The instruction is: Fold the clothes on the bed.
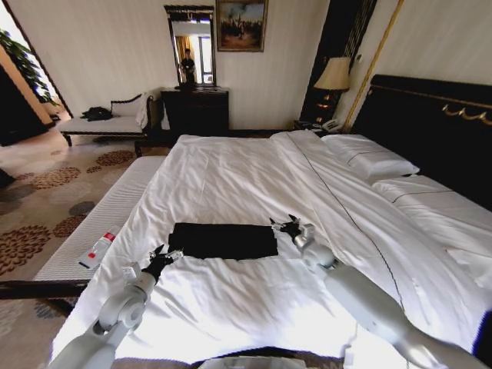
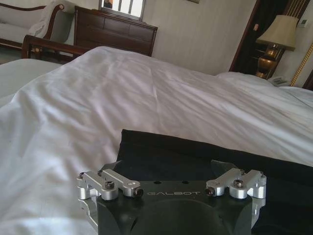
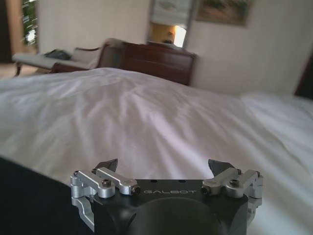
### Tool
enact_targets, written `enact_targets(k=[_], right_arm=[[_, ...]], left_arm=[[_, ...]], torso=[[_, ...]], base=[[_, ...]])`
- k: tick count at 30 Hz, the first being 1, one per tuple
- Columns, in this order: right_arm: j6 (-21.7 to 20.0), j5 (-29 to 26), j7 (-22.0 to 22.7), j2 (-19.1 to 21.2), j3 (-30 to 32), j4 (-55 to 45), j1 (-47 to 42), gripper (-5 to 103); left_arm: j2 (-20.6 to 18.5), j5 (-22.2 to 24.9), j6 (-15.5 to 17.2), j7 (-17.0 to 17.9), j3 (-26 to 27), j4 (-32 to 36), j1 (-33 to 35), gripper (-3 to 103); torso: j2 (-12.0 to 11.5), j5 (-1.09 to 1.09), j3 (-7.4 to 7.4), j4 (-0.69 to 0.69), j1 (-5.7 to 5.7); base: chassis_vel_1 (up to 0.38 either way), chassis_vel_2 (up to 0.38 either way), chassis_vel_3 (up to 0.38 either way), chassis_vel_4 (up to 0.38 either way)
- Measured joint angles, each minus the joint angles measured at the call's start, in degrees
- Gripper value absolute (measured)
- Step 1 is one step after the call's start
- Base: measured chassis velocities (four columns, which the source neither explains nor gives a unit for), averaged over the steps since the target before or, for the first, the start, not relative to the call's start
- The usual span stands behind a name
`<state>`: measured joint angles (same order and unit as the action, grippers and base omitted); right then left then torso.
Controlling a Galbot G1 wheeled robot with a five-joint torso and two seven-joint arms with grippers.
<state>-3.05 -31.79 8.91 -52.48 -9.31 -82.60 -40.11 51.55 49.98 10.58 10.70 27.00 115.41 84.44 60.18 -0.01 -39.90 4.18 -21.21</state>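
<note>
Head view: the bed (image 1: 231, 184) takes most of the room ahead, its white duvet (image 1: 254, 300) rumpled, pillows (image 1: 369, 159) against a dark headboard (image 1: 430, 123) with gold trim. The shirt (image 1: 223, 240) lies as a flat black rectangle near the foot; no lettering is showing. The left gripper (image 1: 164, 257) sits at its near left corner, the right gripper (image 1: 286, 227) at its right edge. A bench (image 1: 108, 223) carries a white bottle (image 1: 96, 250) with a red cap; farther off are a chaise (image 1: 108, 123), dresser (image 1: 194, 110), mirror (image 1: 191, 46) and lamp (image 1: 334, 75).

Left wrist view: the left gripper (image 2: 172, 169) hovers at the shirt (image 2: 205, 156), jaws spread wide, holding nothing. "GALBOT" is printed on the body.

Right wrist view: the right gripper (image 3: 166, 166), also marked "GALBOT", hangs over the duvet (image 3: 146, 117), jaws wide apart and empty, the shirt (image 3: 29, 196) just beside.
</note>
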Motion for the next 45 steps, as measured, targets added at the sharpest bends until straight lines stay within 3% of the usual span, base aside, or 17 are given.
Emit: enact_targets(k=[3, 9, 15, 21, 26, 32, 36, 37, 41, 42, 45], right_arm=[[3.8, 7.5, -2.1, -0.4, -2.0, 2.9, 1.5, 100], [7.5, 15.6, -4.3, 0.7, -3.4, 3.6, 1.1, 100], [13.7, 28.1, -7.2, 2.7, -4.8, 3.0, -2.2, 100], [15.9, 31.9, -7.9, 4.4, -5.0, 0.2, -5.0, 100], [16.0, 33.5, -8.6, 9.9, -4.0, -9.2, -9.6, 100], [14.3, 29.6, -8.1, 10.7, -3.7, -12.8, -9.0, 100], [12.2, 24.5, -7.0, 4.2, -8.8, -5.3, 1.4, 100], [12.2, 24.5, -7.0, 4.2, -8.8, -5.3, 1.4, 100], [12.6, 24.2, -7.1, -3.2, -13.5, 5.0, 7.4, 100], [12.6, 24.2, -7.1, -3.2, -13.5, 5.0, 7.4, 100], [13.7, 25.2, -7.6, -11.7, -16.2, 13.4, 10.3, 100]], left_arm=[[-0.3, 0.8, 0.2, 0.2, 0.3, 0.4, 0.1, 100], [-0.4, 1.9, 0.4, 0.3, 0.7, 0.4, 0.0, 100], [-0.2, 3.2, 0.8, 0.4, 0.9, 0.9, -0.3, 100], [-0.5, 3.6, 0.9, 0.4, 1.7, 1.4, 0.3, 100], [0.1, 4.3, 1.0, 0.4, 2.2, 0.9, 0.1, 100], [0.6, 4.3, 1.0, 0.4, 1.9, 0.8, -0.1, 100], [0.5, 4.4, 1.1, 0.5, 2.5, 2.2, 1.2, 100], [0.5, 4.4, 1.1, 0.5, 2.5, 2.2, 1.2, 100], [-0.1, 6.0, 1.3, 0.3, 6.4, 5.4, 4.8, 100], [-0.1, 6.0, 1.3, 0.3, 6.4, 5.4, 4.8, 100], [-0.2, 8.1, 1.6, 0.1, 11.3, 9.5, 8.7, 100]], torso=[[0.0, 0.02, 0.0, 0.0, 0.0], [0.0, 0.0, 0.01, 0.01, 0.0], [0.0, 0.02, 0.01, 0.02, 0.0], [0.0, 0.01, 0.01, 0.0, 0.0], [0.0, 0.0, 0.01, 0.02, 0.02], [0.0, 0.01, 0.02, 0.05, 0.02], [0.0, -0.01, 0.01, -0.01, 0.01], [0.0, -0.01, 0.01, -0.01, 0.01], [0.0, 0.0, 0.01, 0.01, 0.01], [0.0, 0.0, 0.01, 0.01, 0.01], [0.0, -0.03, 0.01, 0.02, 0.01]], base=[[0.0, 0.0, 0.0, 0.0], [0.0, 0.0, 0.0, 0.0], [0.0, 0.0, 0.0, 0.0], [0.0, 0.0, 0.0, 0.0], [0.0, 0.0, 0.0, 0.0], [0.0, 0.0, 0.0, 0.0], [0.0, 0.0, 0.0, 0.0], [0.0, 0.0, 0.0, 0.0], [0.0, 0.0, 0.0, 0.0], [0.0, 0.0, 0.0, 0.0], [0.0, 0.0, 0.0, 0.0]])
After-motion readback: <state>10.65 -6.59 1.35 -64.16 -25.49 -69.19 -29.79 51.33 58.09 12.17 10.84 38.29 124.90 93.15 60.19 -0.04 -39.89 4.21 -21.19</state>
